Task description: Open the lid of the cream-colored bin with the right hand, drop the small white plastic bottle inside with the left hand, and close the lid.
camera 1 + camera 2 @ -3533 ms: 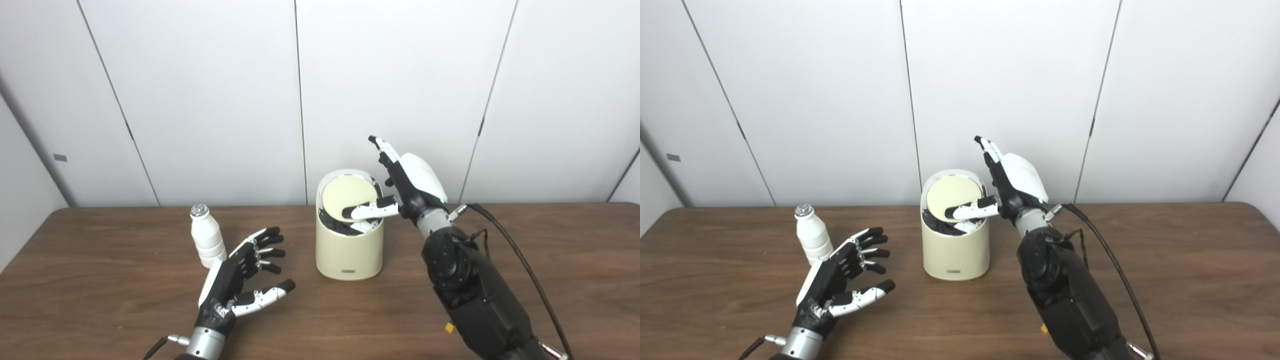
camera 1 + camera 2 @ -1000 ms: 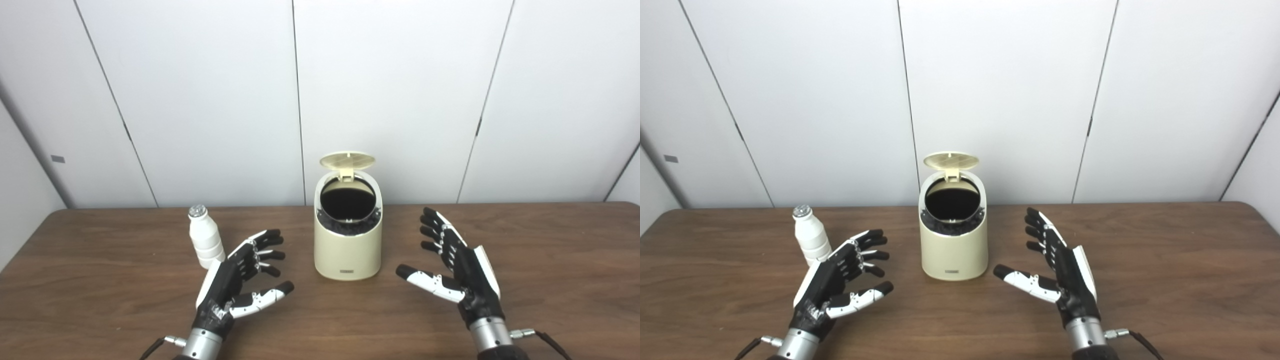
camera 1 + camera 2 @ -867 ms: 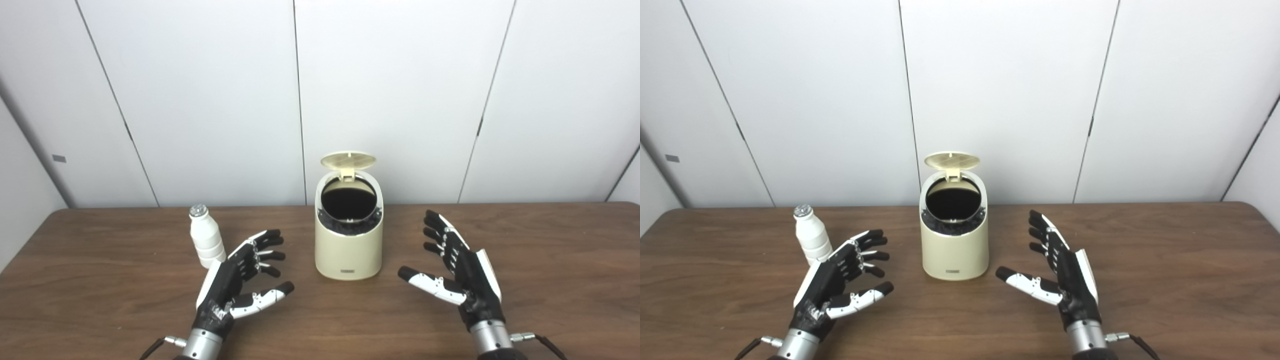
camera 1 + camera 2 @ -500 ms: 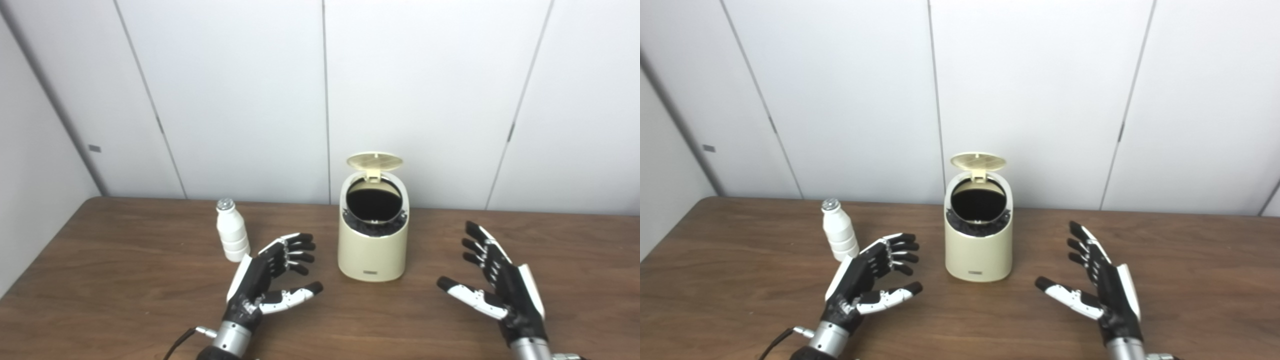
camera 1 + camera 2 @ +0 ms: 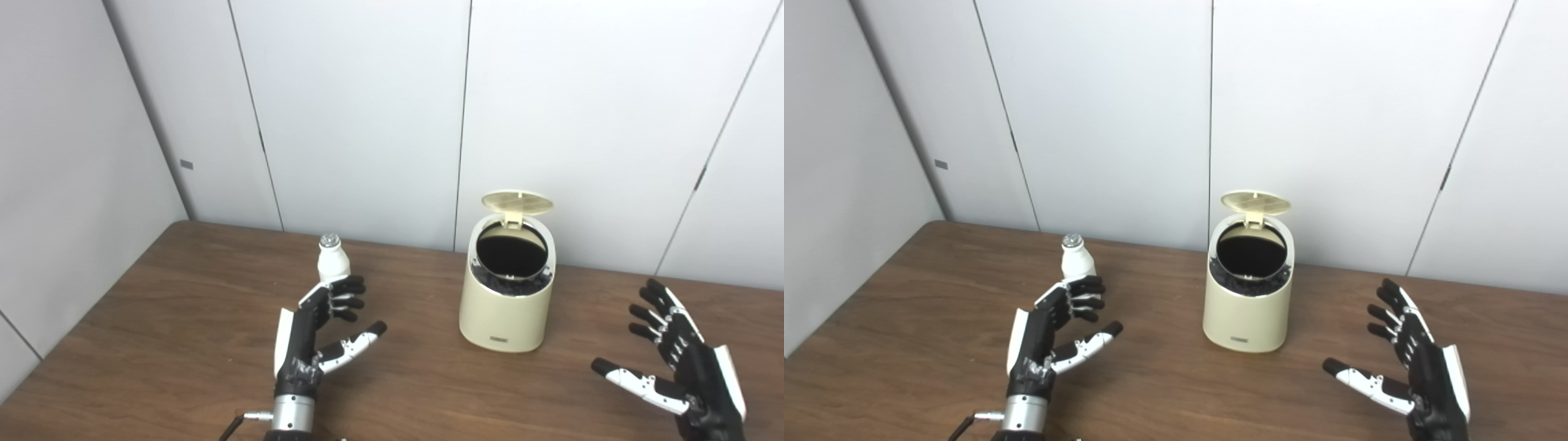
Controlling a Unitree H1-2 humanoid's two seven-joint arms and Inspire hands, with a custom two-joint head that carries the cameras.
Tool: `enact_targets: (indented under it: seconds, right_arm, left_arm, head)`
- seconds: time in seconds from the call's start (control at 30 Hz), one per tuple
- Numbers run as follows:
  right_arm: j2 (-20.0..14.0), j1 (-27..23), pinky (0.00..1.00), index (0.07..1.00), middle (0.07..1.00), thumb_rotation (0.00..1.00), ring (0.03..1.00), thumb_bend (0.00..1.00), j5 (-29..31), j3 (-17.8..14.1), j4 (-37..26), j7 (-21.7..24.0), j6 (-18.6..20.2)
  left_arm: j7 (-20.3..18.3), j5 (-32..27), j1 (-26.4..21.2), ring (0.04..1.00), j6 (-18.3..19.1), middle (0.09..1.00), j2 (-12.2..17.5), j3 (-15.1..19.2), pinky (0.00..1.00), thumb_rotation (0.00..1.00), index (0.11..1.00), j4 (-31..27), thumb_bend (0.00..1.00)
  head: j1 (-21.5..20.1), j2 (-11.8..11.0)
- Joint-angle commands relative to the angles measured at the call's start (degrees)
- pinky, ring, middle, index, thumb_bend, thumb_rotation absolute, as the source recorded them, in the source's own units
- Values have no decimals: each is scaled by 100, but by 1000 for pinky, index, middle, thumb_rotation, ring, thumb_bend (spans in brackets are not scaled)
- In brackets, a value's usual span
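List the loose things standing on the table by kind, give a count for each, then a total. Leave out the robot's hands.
Bin, cream-colored, lid up: 1
Bottle, small, white plastic: 1
Total: 2

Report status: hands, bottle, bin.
Left robot hand open, empty, just short of bottle. Right robot hand open, off to the side. Bin lid up. Bottle upright on table, nothing blocking.

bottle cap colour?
Silvery grey cap on the white bottle; clearest in the right eye view.
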Motion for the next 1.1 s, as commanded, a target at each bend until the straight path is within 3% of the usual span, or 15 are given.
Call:
enact_targets:
  seconds: [0.0, 0.2, 0.53, 0.83, 1.0, 1.07]
  right_arm:
    - [36, -170, 769, 903, 899, 60, 831, 633, -41, -28, -277, -68, 48]
    - [61, -205, 758, 898, 893, 50, 829, 628, -101, 2, -336, -72, 189]
    - [91, -225, 783, 905, 902, 0, 838, 622, -55, 3, -458, -53, 291]
    - [80, -175, 759, 903, 901, 3, 830, 633, -76, 13, -615, -12, 430]
    - [66, -156, 727, 900, 899, 13, 820, 632, -87, 31, -734, 23, 513]
    - [66, -153, 720, 899, 897, 16, 815, 634, -109, 36, -762, 28, 526]
  left_arm:
    - [294, 198, -182, 585, -234, 639, 14, 89, 516, 19, 675, -195, 656]
    - [607, 453, -220, 477, -42, 558, 100, 212, 397, 13, 666, -245, 667]
    - [768, 412, -404, 556, 88, 626, 250, 347, 458, 1, 686, -199, 680]
    - [712, 524, -698, 796, 249, 851, 518, 233, 650, 22, 854, 288, 667]
    - [754, 757, -837, 801, 556, 857, 655, 111, 664, 69, 872, 473, 693]
    - [902, 973, -912, 816, 674, 843, 693, 82, 748, 77, 859, 573, 721]
  head:
    - [12, -9]
    - [23, -38]
    - [45, -41]
    - [14, -20]
    - [6, -8]
    - [-16, 8]
